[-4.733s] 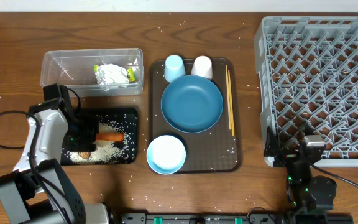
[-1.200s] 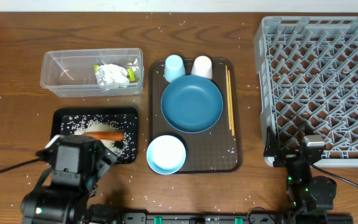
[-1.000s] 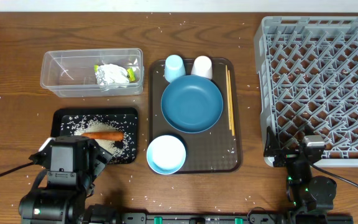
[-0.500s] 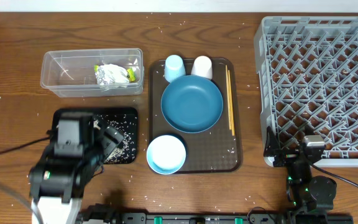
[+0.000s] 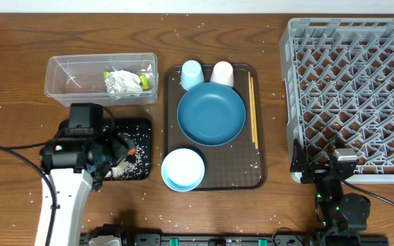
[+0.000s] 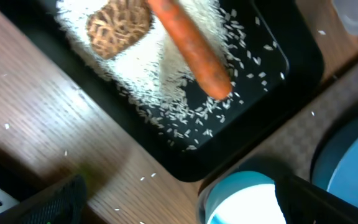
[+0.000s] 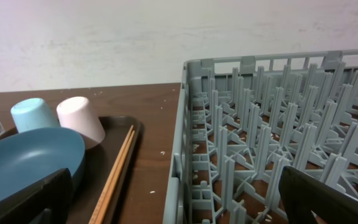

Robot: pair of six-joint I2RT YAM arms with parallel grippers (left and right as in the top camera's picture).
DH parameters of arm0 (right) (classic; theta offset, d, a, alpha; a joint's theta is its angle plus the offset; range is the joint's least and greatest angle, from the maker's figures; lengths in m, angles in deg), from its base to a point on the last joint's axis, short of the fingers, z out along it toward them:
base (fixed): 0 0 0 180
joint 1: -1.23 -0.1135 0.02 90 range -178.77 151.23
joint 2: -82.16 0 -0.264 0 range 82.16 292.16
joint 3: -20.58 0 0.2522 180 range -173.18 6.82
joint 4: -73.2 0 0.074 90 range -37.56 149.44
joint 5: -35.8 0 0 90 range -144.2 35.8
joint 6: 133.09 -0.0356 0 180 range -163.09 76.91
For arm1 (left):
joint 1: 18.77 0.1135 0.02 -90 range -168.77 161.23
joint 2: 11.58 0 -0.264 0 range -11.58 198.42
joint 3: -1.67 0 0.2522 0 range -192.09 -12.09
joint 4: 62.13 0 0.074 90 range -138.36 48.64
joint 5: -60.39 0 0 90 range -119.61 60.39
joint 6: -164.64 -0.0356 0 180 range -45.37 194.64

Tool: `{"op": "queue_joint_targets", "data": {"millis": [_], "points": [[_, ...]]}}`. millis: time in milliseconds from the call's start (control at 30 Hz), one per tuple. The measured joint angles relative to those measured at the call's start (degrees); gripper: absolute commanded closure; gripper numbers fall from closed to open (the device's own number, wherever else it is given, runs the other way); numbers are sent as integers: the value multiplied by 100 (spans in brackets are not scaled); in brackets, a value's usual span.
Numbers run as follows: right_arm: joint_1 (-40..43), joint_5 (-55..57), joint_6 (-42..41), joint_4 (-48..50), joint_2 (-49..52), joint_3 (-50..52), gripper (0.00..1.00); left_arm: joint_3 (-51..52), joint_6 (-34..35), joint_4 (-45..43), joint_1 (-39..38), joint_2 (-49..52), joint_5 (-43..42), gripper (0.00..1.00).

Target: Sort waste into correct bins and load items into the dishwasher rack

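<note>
We log one grey rack (image 5: 354,89) at frame right. One brown serving tray (image 5: 238,167) at centre carries one dark-blue plate (image 5: 211,115), one light-blue bowl (image 5: 182,169), two cups, a light-blue cup (image 5: 191,74) and a white cup (image 5: 222,73), and a pair of chopsticks (image 5: 253,109). The clear tub (image 5: 67,85), upper left, holds one wrapper (image 5: 124,82). The left arm hides part of the black tray (image 5: 139,125). In the wrist view one carrot (image 6: 191,46) and one brown lump (image 6: 117,25) lie on rice (image 6: 148,81), higher in frame than the left gripper (image 6: 179,186), whose fingers are spread and empty. The right gripper (image 7: 179,199) is likewise spread, by the rack.
</note>
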Motion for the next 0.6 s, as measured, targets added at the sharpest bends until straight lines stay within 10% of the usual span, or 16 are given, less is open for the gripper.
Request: {"op": "queue_joint_targets", "data": {"millis": [600], "points": [[0,0,0,0,0,0,1,0,-2,487,2015,0,2,2]]}}
